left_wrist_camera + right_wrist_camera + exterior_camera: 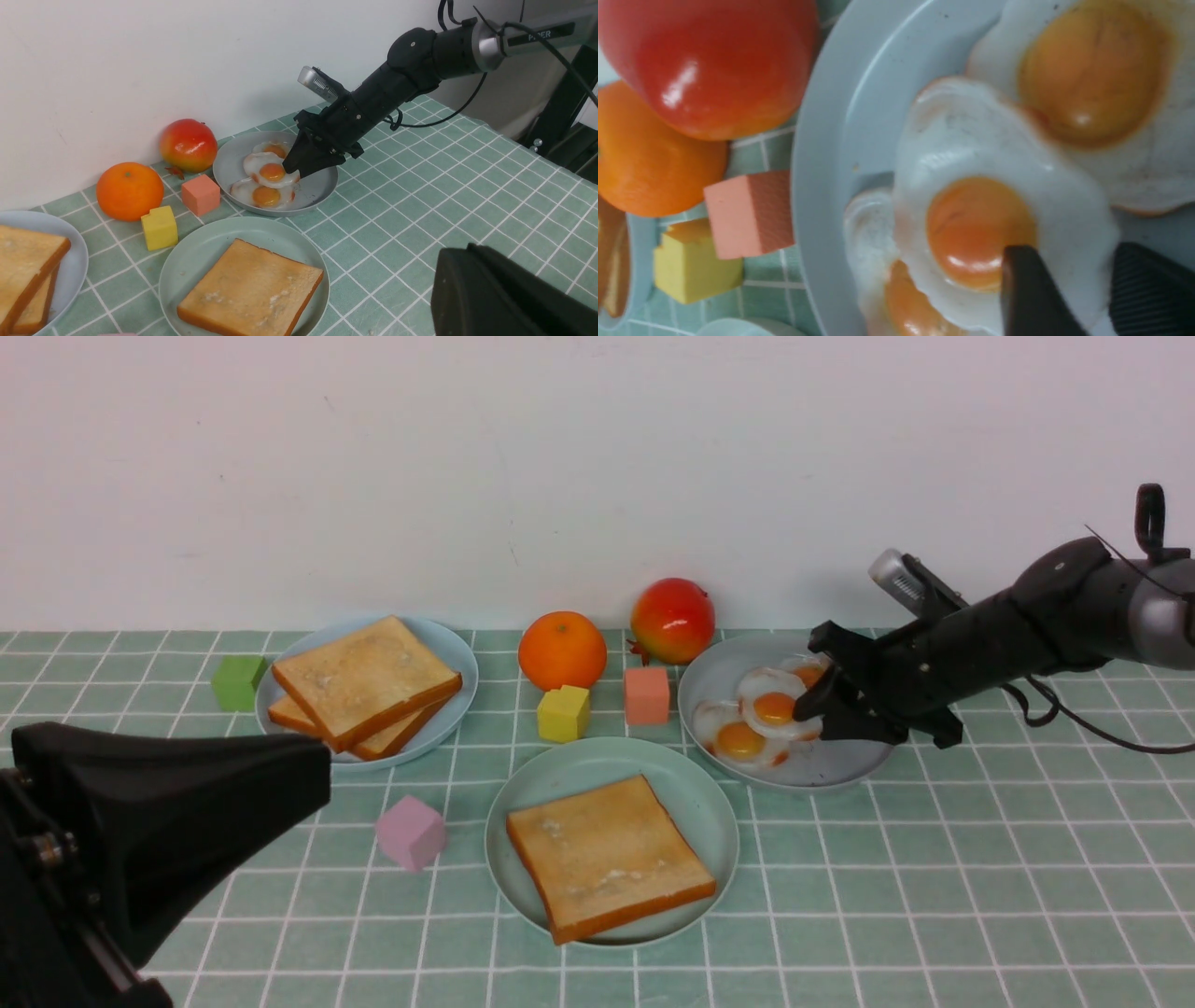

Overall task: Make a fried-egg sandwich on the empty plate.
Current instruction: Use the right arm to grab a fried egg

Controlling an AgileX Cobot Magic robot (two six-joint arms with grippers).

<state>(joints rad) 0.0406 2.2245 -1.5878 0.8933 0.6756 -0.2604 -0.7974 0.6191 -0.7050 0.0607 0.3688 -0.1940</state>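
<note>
Lighting: front and left wrist views bright, evenly lit; right wrist view dimmer.
Right wrist view: small white highlights on the red fruit (733,70) and egg yolks (980,233); dark tool (1073,284) blurred close to the lens. Front view: soft, faint shadows on the worktop (1027,877); objects crisp.

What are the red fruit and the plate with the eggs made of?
The red fruit: probably hard plastic or coated foam, judging by its sharp white highlight. The grey plate: smooth and softly shiny along its rim, perhaps plastic or glazed ceramic; the look doesn't settle it.
</note>
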